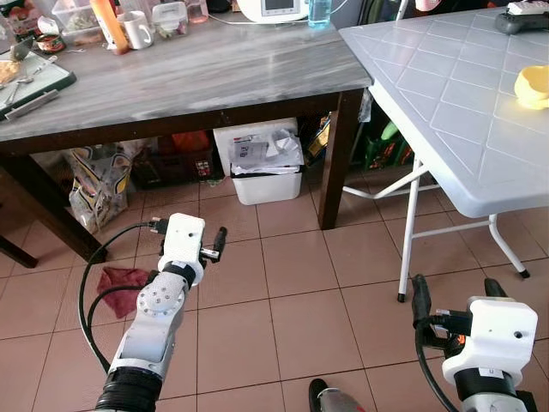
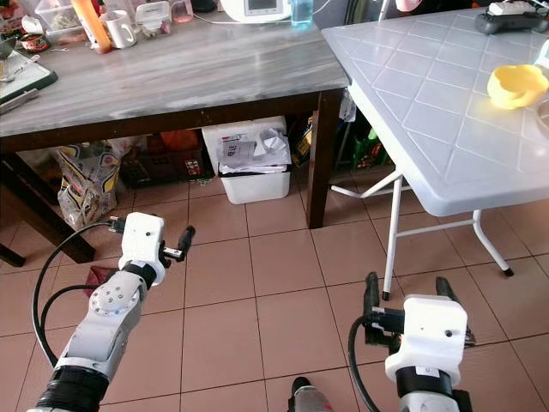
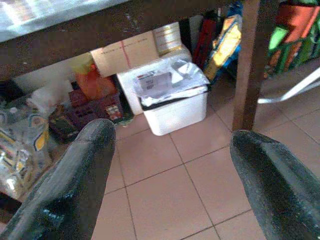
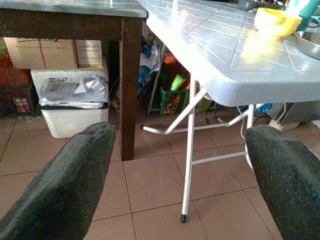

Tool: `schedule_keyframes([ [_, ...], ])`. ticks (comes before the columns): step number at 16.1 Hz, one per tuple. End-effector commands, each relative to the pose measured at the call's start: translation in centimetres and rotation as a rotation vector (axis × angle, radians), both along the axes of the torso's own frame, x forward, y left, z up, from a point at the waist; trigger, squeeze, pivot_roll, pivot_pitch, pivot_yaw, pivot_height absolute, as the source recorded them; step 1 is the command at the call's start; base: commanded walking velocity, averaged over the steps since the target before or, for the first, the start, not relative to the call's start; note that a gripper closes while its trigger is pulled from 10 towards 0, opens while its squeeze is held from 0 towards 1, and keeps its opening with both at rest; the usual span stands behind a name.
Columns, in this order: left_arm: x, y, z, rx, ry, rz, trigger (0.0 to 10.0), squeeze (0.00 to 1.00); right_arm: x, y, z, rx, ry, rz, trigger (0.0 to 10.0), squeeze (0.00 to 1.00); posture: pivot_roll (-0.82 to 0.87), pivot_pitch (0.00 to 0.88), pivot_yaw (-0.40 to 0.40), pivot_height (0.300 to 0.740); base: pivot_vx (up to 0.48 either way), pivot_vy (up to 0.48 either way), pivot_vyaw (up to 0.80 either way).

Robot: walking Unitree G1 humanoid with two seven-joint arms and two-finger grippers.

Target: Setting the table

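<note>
A white folding table [image 1: 446,94] stands at the right, carrying a yellow bowl [image 1: 533,86] near its far right side and a dark controller [image 1: 523,19] at the back. The rim of a metal bowl [image 4: 307,42] lies beside the yellow bowl [image 4: 272,20]. My left gripper [image 1: 189,227] hovers at about table-top height over the tiled floor in front of the wooden table, open and empty. My right gripper [image 1: 456,292] is also open and empty, held a little above table-top height just before the folding table's near edge. Both wrist views look between spread black fingers [image 3: 75,185] [image 4: 65,185].
A dark wooden table with a grey top [image 1: 197,73] holds a mug [image 1: 137,30], jars and a tray. Under it are a white bin [image 1: 266,167], boxes and bags [image 1: 99,184]. Its leg [image 1: 336,163] and the folding table's metal legs [image 1: 410,232] stand ahead. A red cloth [image 1: 120,279] lies on the floor.
</note>
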State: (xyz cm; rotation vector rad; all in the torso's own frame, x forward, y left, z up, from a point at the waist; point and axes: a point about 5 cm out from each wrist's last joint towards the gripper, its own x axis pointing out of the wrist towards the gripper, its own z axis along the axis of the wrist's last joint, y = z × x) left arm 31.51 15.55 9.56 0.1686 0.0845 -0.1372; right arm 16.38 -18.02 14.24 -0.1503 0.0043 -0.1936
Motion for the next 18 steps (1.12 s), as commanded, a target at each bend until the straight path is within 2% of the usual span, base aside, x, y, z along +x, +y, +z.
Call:
schedule_keyframes([
  [1, 0.1, 0.5, -0.1, 0.011, 0.007, 0.018, 10.0, 0.0, -0.1, 0.0, 0.0, -0.002, 0.011, -0.005, 10.0, 0.0, -0.15, 0.168, 0.078, 0.74, 0.0, 0.0, 0.0],
  [4, -0.1, -0.3, 0.0, 0.029, -0.011, -0.038, 10.0, 0.0, -0.2, 0.1, -0.1, -0.011, 0.015, -0.002, 10.0, 0.0, -0.16, 0.171, 0.079, 0.74, 0.0, 0.0, 0.0],
  [10, -0.2, -1.4, -0.1, 0.019, -0.011, -0.07, 10.0, 0.0, -0.2, 0.2, -0.2, -0.001, 0.026, 0.004, 10.0, 0.0, -0.16, 0.173, 0.076, 0.74, 0.0, 0.0, 0.0],
  [13, -0.2, -2.2, -0.5, 0.0, -0.009, -0.077, 10.0, 0.0, 0.0, 0.7, -0.3, 0.009, 0.053, 0.068, 10.0, 0.0, -0.18, 0.148, 0.028, 0.74, 0.0, 0.0, 0.0],
  [18, -0.5, -3.0, -1.0, -0.044, -0.009, -0.038, 10.0, 0.0, 0.8, -0.2, -0.4, -0.042, 0.096, 0.142, 10.0, 0.0, -0.17, 0.118, -0.057, 0.74, 0.0, 0.0, 0.0],
])
